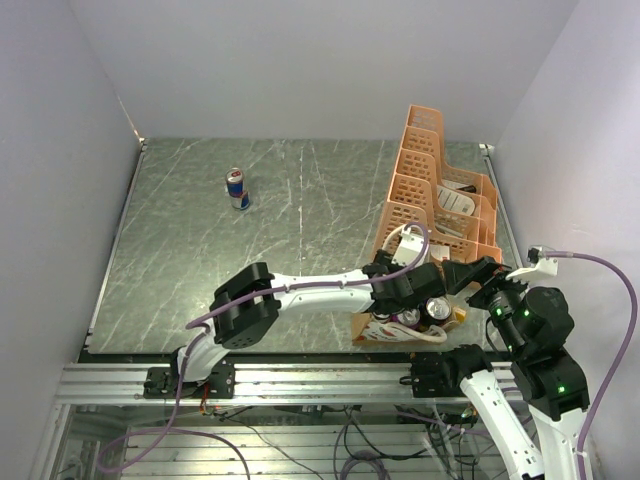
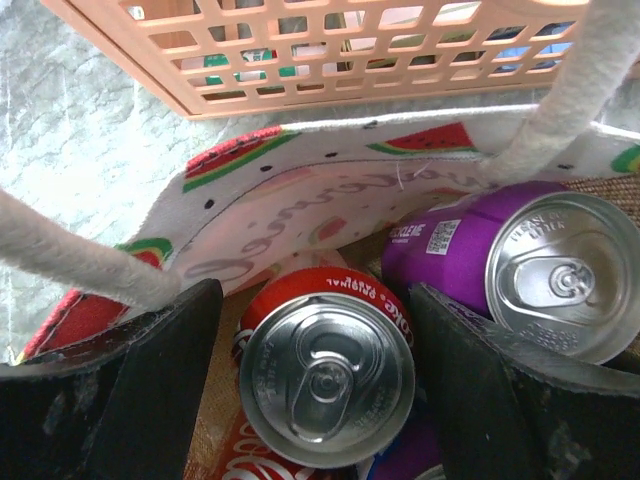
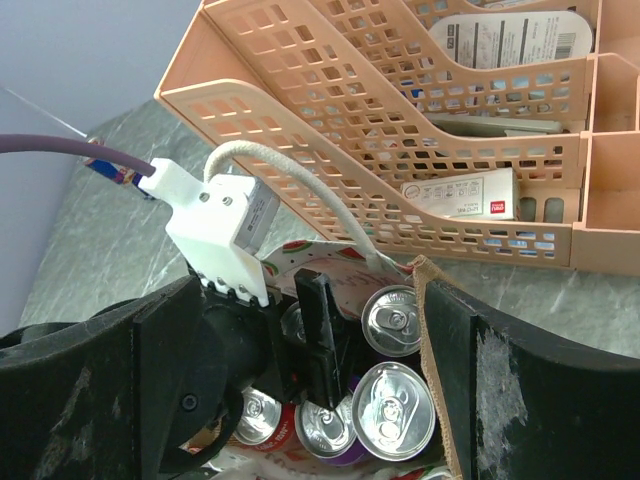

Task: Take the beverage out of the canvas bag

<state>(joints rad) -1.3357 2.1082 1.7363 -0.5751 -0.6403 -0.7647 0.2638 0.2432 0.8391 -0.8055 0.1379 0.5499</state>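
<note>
The canvas bag (image 1: 372, 330) stands at the front right of the table, against the orange rack. Its watermelon-print lining (image 2: 300, 190) and white handles (image 2: 70, 262) show in the left wrist view. It holds several cans. My left gripper (image 1: 412, 297) is down inside the bag, open (image 2: 315, 305), with one finger on each side of a red cola can (image 2: 327, 375). A purple can (image 2: 520, 262) stands beside it. My right gripper (image 1: 480, 276) is open (image 3: 315, 330) over the bag's right side, with the tan bag edge (image 3: 428, 330) lying below its right finger (image 3: 530, 400).
The orange lattice rack (image 1: 440, 190) holds packets right behind the bag. A blue and red can (image 1: 238, 188) stands alone at the table's far left. The wall is close on the right.
</note>
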